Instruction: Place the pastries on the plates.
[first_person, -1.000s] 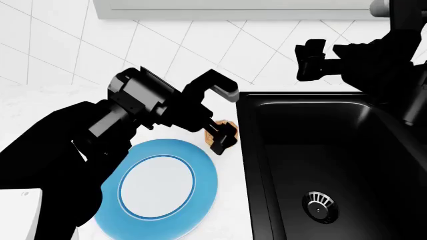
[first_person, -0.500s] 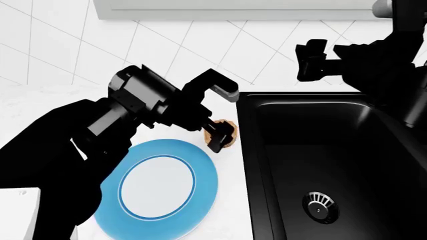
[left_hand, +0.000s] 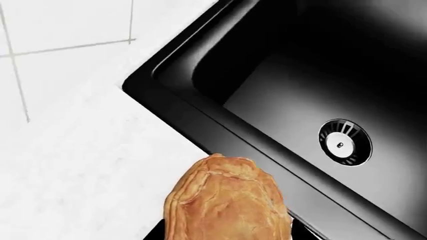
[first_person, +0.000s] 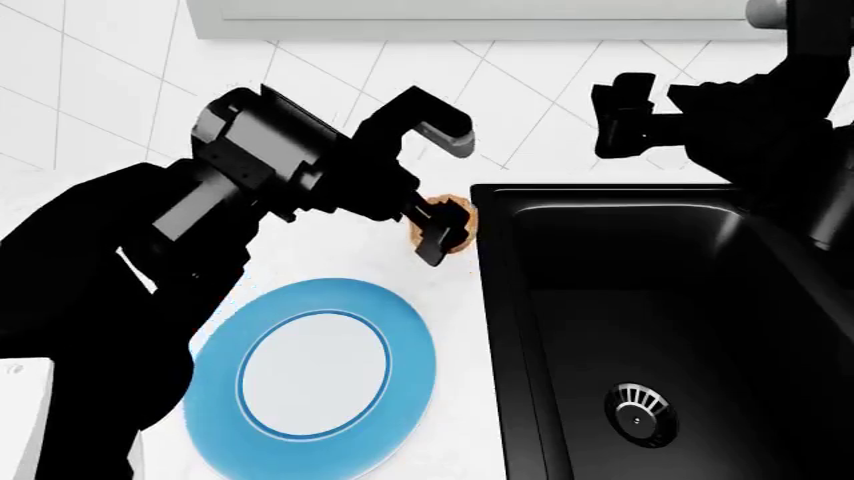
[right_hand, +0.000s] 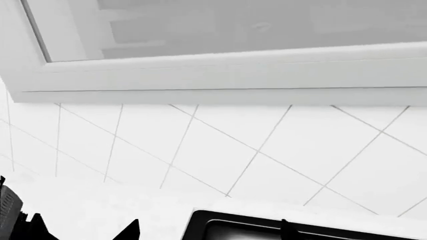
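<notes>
You've got the flaky pastry (first_person: 451, 222) clamped in the left gripper (first_person: 441, 228) fingers above the bench beside the sink (first_person: 667, 330) — the light-blue-rimmed plate (first_person: 310, 372) lies bare, nothing placed yet; right gripper's (first_person: 622, 118) fingers I cannot tell.

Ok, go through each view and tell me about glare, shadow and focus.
Head view: arms render as flat black silhouettes, and the plate casts almost no shadow. Left wrist view: pastry sharp, soft sheen on the sink. Right wrist view: evenly lit tiles, no glare.
</notes>
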